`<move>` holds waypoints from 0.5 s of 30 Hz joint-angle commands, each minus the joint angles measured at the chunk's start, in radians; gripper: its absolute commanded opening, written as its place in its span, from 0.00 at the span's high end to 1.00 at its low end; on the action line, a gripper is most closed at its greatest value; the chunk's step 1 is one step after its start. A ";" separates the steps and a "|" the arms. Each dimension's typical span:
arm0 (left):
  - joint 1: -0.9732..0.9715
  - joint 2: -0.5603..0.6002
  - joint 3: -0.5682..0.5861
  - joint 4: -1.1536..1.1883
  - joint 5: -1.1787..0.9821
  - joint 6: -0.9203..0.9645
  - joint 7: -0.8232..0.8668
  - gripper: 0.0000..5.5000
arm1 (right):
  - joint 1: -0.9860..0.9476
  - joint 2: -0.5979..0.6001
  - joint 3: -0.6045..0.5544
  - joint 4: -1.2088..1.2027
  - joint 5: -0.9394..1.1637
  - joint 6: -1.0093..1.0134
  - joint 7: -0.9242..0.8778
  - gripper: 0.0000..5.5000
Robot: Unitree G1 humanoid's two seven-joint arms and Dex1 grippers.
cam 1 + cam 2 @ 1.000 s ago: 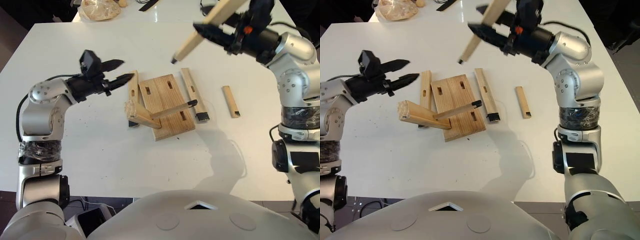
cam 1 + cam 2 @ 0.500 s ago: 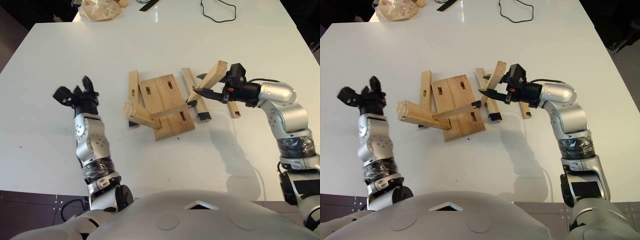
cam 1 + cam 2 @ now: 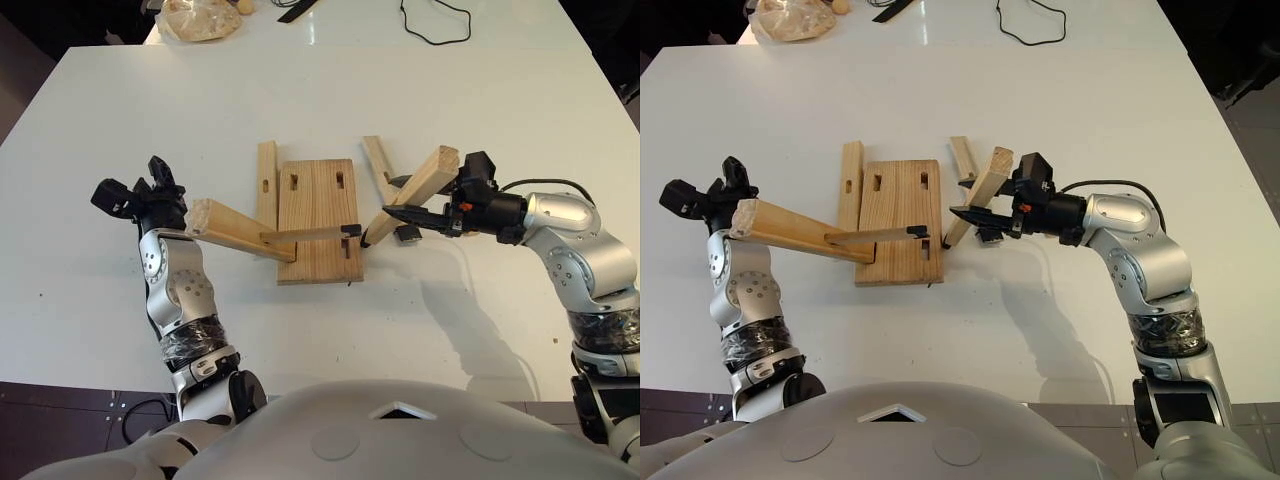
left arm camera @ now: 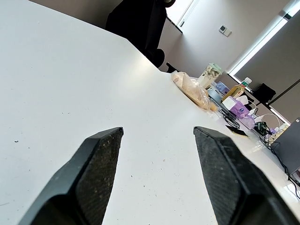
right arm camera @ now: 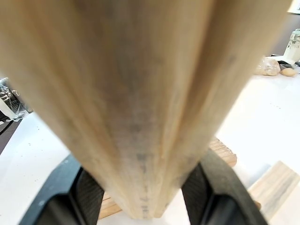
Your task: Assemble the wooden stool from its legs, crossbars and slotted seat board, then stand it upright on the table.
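On the white table (image 3: 120,90) the seat board (image 3: 318,200) lies flat in the middle, slots facing up. In its near-left slot sits the first leg (image 3: 240,230) with a crossbar (image 3: 310,234) plugged into it. The leg's thick end seems to tilt up off the table near my left arm, and the crossbar reaches over the board to its right edge. Just past that edge I have the second leg (image 3: 432,172) held at a slant. Its lower end is down close to the crossbar's free tip, though I cannot tell whether they touch. One loose leg (image 3: 267,170) lies flat along the board's left side, and another loose leg (image 3: 376,155) lies behind the held one. The right gripper (image 3: 400,197) is clamped on the second leg. The left gripper (image 4: 158,133) sits over bare table left of the first leg, fingers spread with nothing between them.

I judge the step to be fitting the second leg onto the crossbar's free tip. I'd square the leg's slot to the tip before pushing, then feed it in slowly along the crossbar's own line. The first leg is held up only by the board's slot, so a sideways shove would likely swing the whole piece. I'd want the left gripper bracing that leg first. A slanted entry risks jamming the tip.
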 commanded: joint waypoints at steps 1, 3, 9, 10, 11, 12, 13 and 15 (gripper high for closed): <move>-0.029 0.026 0.017 0.043 -0.014 -0.008 0.004 0.49 | -0.085 0.017 -0.058 0.002 0.113 0.059 0.010 0.64; -0.038 0.032 0.018 0.067 -0.011 -0.010 0.003 0.49 | -0.111 0.019 -0.049 0.004 0.146 0.076 0.049 0.64; -0.088 0.049 -0.016 0.131 0.019 -0.030 -0.022 0.49 | -0.141 -0.010 0.002 0.048 0.128 0.067 0.149 0.64; -0.090 0.049 -0.022 0.133 0.026 -0.034 -0.025 0.49 | -0.144 -0.008 0.009 0.059 0.123 0.064 0.159 0.64; -0.093 0.048 -0.028 0.138 0.030 -0.036 -0.028 0.49 | -0.144 -0.007 0.013 0.067 0.118 0.061 0.163 0.64; -0.093 0.045 -0.035 0.141 0.034 -0.038 -0.033 0.49 | -0.142 -0.006 0.018 0.074 0.112 0.056 0.165 0.64; -0.091 0.044 -0.040 0.142 0.035 -0.040 -0.036 0.49 | -0.141 -0.004 0.021 0.078 0.107 0.052 0.166 0.64; -0.081 0.042 -0.044 0.141 0.038 -0.044 -0.037 0.49 | -0.146 0.004 0.024 0.100 0.102 0.049 0.171 0.64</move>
